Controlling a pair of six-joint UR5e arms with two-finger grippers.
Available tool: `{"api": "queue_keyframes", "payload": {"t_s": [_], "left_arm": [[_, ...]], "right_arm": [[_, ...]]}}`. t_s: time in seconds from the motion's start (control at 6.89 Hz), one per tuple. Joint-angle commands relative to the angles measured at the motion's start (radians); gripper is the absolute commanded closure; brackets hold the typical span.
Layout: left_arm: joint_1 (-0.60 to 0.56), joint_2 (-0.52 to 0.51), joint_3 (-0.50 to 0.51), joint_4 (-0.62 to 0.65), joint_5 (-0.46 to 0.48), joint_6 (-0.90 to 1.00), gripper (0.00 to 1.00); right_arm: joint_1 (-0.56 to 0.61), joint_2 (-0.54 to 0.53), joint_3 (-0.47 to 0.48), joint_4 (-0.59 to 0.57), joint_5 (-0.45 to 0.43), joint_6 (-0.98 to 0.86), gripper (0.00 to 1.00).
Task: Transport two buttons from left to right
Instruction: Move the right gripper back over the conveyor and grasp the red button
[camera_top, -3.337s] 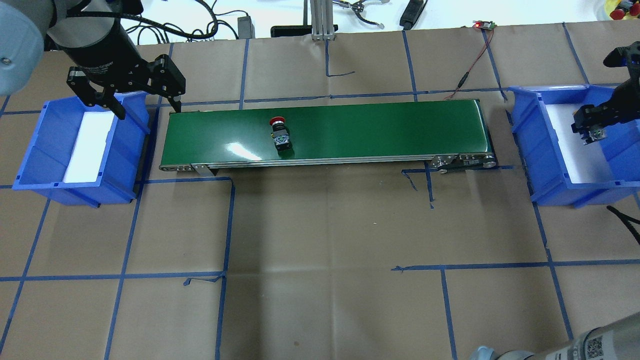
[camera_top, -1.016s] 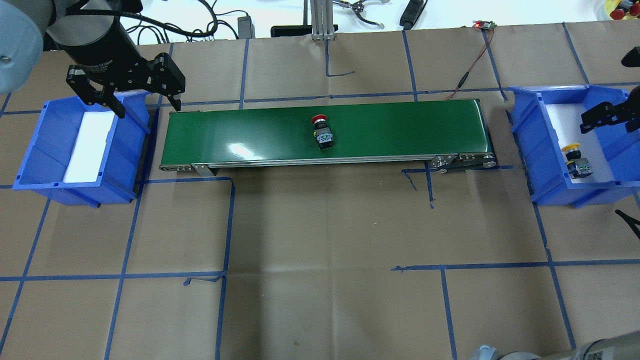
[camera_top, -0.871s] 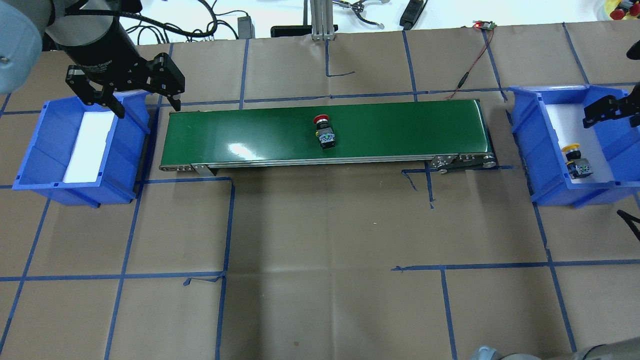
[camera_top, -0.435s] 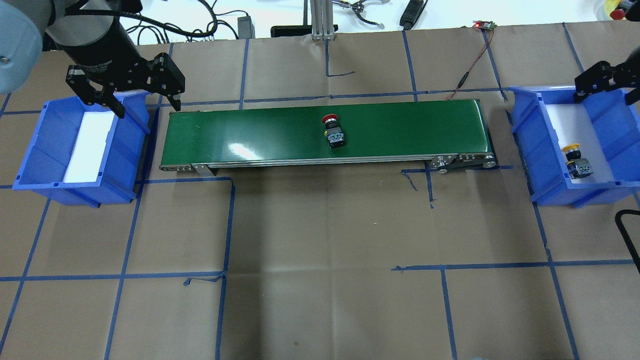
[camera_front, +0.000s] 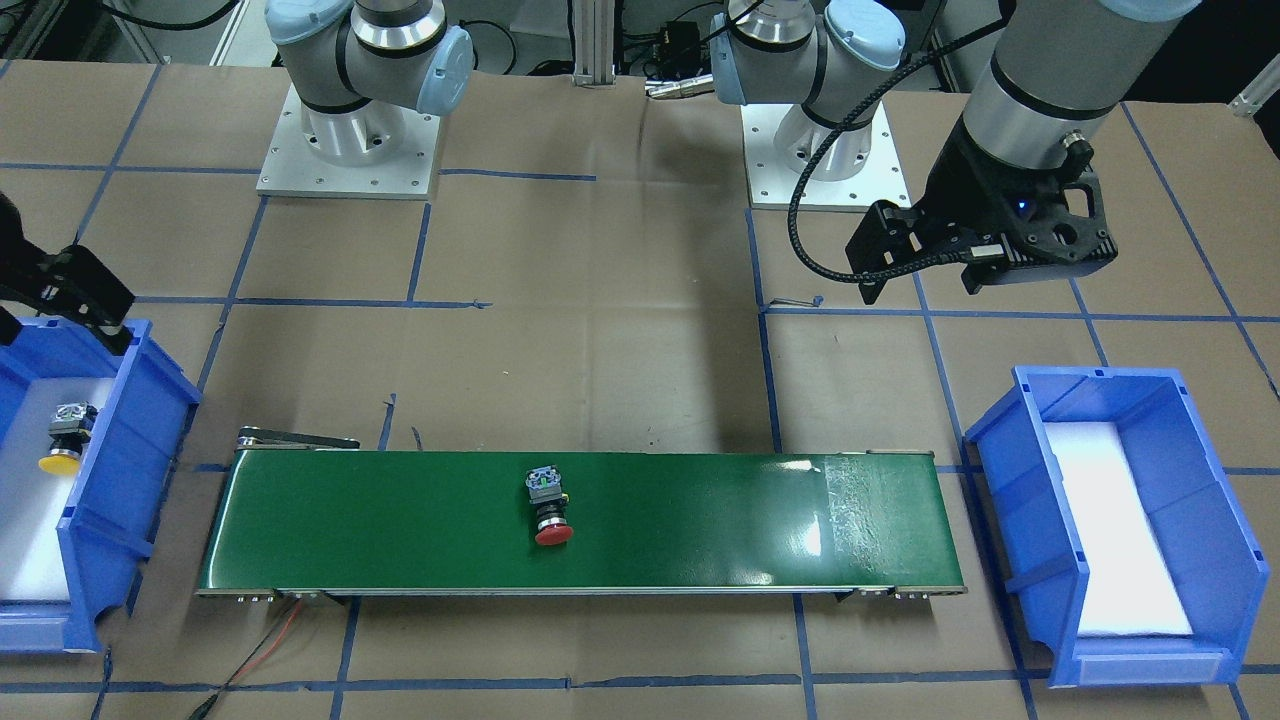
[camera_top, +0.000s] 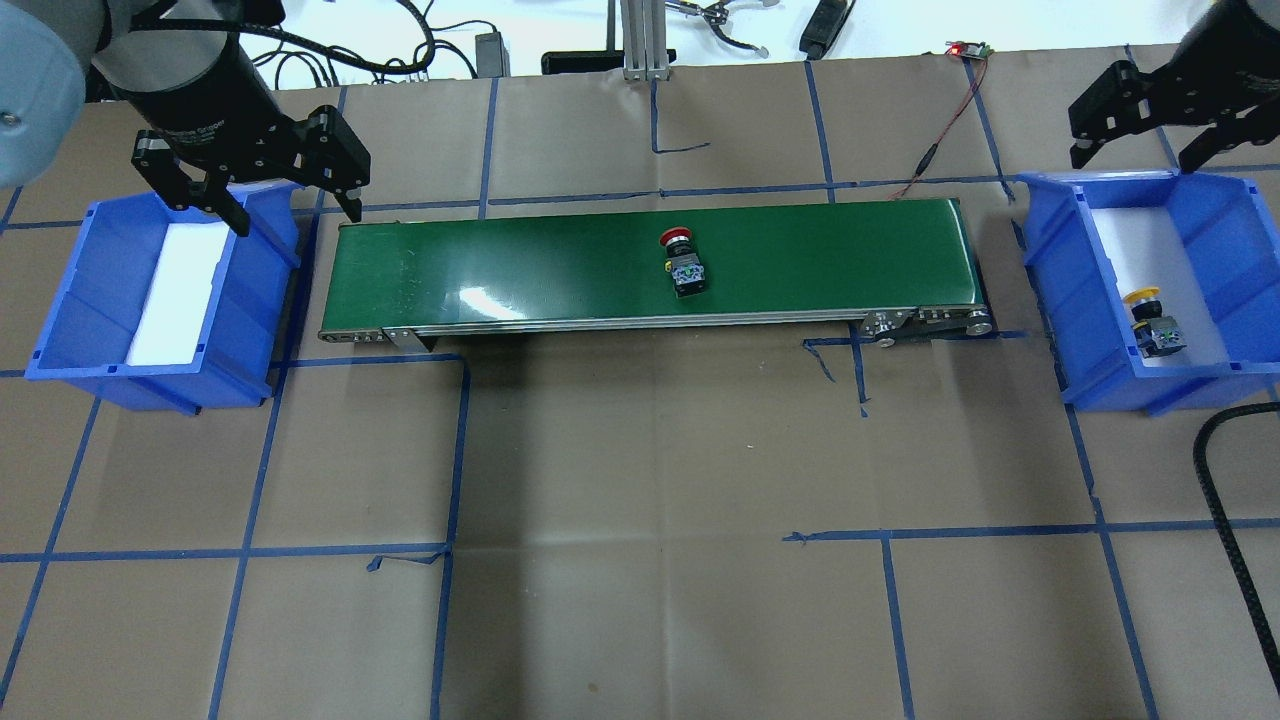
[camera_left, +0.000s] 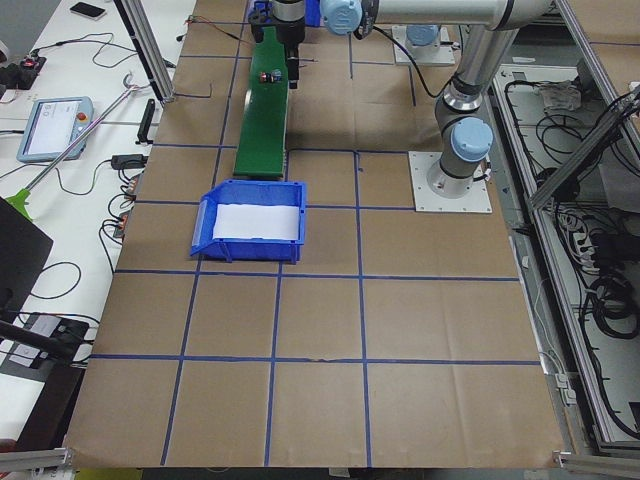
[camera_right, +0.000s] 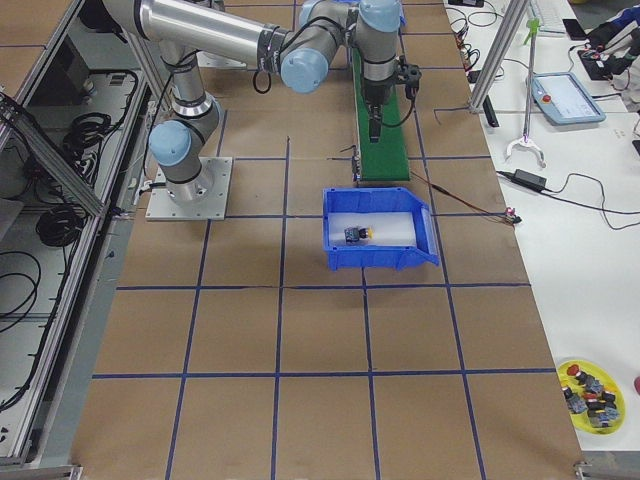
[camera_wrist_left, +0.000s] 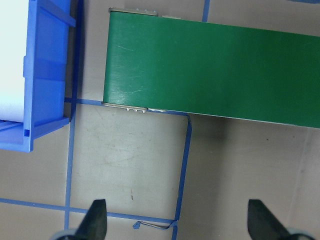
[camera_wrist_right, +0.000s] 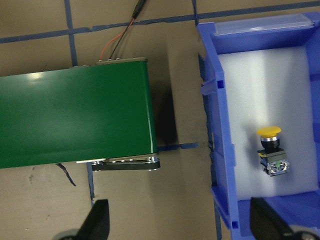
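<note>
We see the red-capped push-button switch with a black body (camera_top: 685, 264) lying on its side near the middle of the long green conveyor belt (camera_top: 820, 255), its cap pointing away from the robot. The yellow-capped push-button switch (camera_top: 1152, 322) lies on the white foam liner (camera_top: 1140, 250) of the blue plastic bin on the right (camera_top: 1045, 270), toward the bin's near end. The left gripper (camera_top: 298, 222) hangs above the gap between the belt's left end and the blue plastic bin on the left (camera_top: 90, 290), fingers spread wide and empty. The right gripper (camera_top: 1134, 160) hovers over the right bin's far rim, likewise spread wide, holding nothing.
</note>
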Motion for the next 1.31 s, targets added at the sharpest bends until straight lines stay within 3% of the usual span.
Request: {"api": "queue_keyframes", "payload": {"t_s": [0.0,0.29,0.58,1.16], "left_arm": [[0.000,0.000,0.000,0.000,-0.001,0.001,0.00],[-0.003,-0.009,0.000,-0.003,-0.004,0.009,0.00],[-0.003,-0.012,-0.002,-0.012,-0.052,0.017,0.00],[-0.005,-0.008,-0.009,-0.018,-0.041,0.077,0.00]], "right_arm": [[0.131,0.009,-0.040,0.020,-0.034,0.081,0.00],[0.167,0.016,-0.034,0.005,-0.075,0.082,0.00],[0.167,0.017,-0.031,-0.027,-0.066,0.080,0.00],[0.167,0.035,-0.029,-0.035,-0.023,0.082,0.00]]}}
